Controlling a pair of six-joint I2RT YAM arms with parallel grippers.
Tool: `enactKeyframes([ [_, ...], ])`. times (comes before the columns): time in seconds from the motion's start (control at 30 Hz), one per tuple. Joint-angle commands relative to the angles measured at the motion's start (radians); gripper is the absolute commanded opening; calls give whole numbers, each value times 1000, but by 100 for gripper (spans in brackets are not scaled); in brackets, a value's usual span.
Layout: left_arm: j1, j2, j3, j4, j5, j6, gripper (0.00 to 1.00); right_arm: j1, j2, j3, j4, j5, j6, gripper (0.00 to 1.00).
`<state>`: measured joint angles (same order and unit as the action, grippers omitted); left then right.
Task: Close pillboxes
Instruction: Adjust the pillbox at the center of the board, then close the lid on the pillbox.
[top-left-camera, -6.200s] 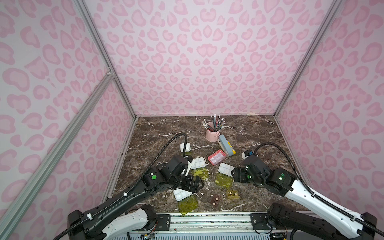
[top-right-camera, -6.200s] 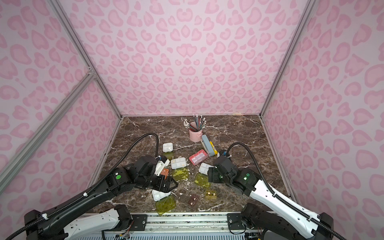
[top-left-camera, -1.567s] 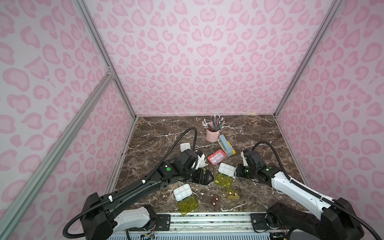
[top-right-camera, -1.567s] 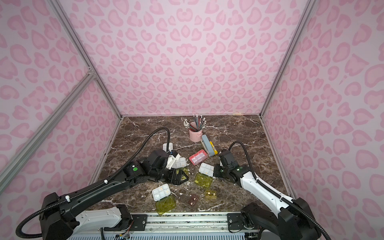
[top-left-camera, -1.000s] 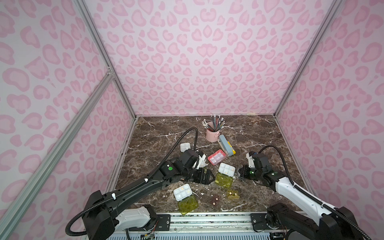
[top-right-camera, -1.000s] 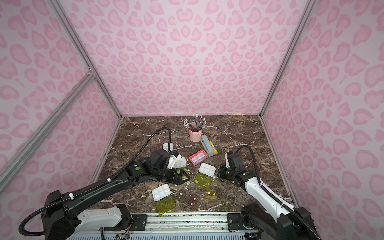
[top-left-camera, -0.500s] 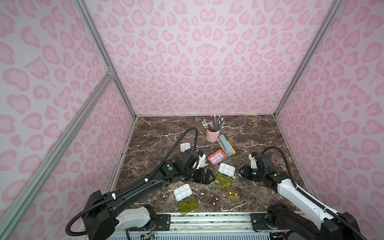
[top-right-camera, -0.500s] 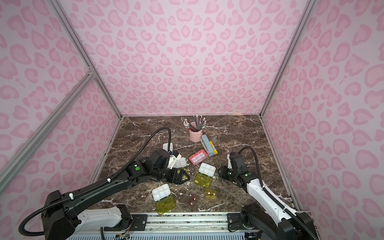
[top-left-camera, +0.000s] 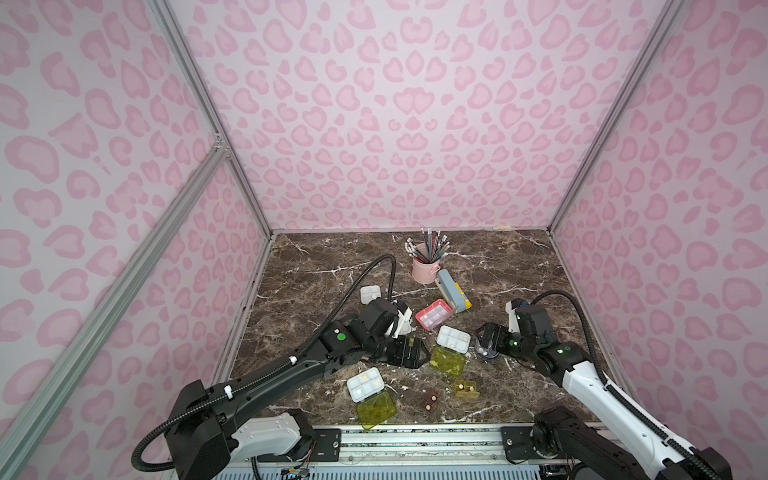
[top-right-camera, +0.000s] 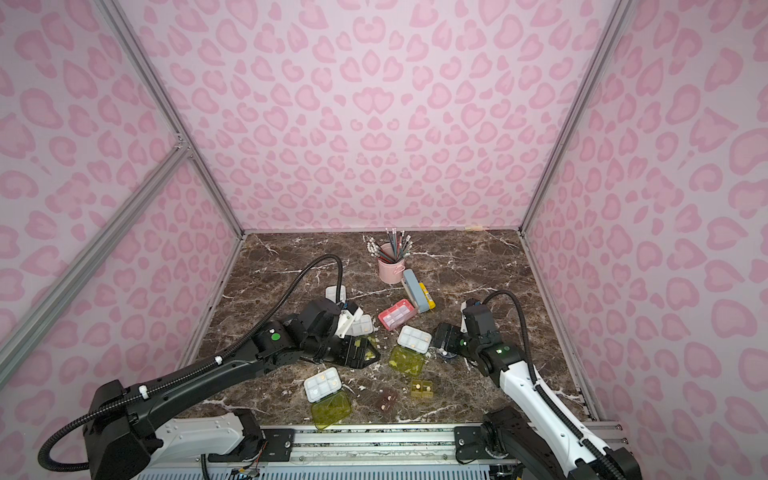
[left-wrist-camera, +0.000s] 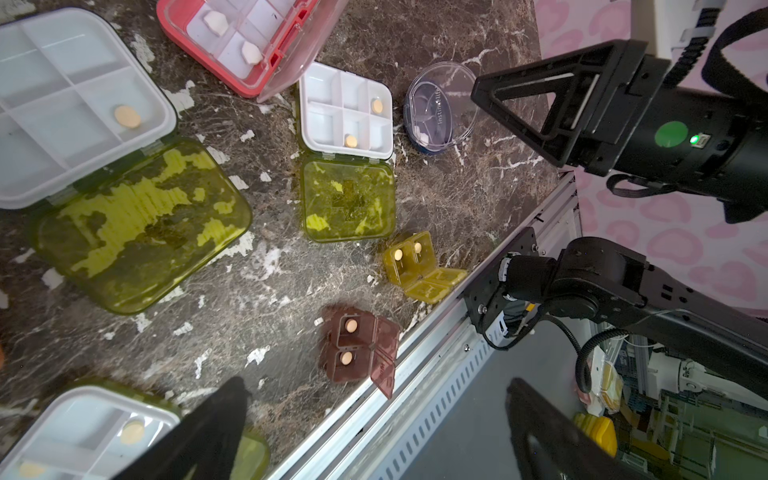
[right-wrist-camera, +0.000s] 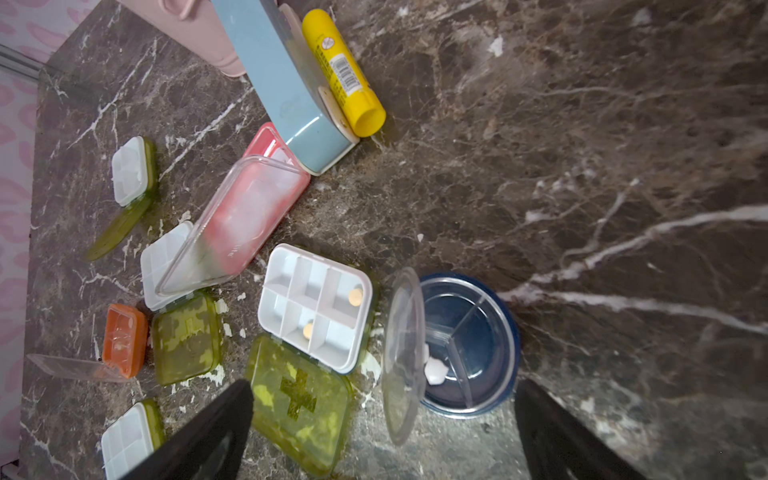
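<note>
Gaping blue pillbox (right-wrist-camera: 478, 332) with white pill (right-wrist-camera: 435, 371)

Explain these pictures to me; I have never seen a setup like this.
The left arm and right arm are robot arms mounted at the near edge of a marble table. The two wide pictures come from one camera head above, nearly the same view. The other two come from a camera on each wrist. On the table lie open pillboxes: white trays with green lids, a pink box, a round blue box, a brown box, an olive box, an orange box. Farther back are a pencil cup, a stapler and a glue stick. The left fingers and right fingers are spread open; nothing is held. The right fingers hover over the blue box, whose clear lid stands up.
</note>
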<state>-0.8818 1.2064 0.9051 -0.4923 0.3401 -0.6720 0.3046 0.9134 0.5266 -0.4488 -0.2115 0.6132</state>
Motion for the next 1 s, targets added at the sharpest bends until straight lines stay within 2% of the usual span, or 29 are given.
enactKeyframes([
  [0.0,1,-3,-3,31,10,5,99,1,14,0,-23,54,18,99],
  [0.63,1,-4,-8,32,7,7,99,-27,104,-80,104,3,36,99],
  [0.97,1,13,-1,37,14,5,98,-48,102,-97,113,-13,20,82],
])
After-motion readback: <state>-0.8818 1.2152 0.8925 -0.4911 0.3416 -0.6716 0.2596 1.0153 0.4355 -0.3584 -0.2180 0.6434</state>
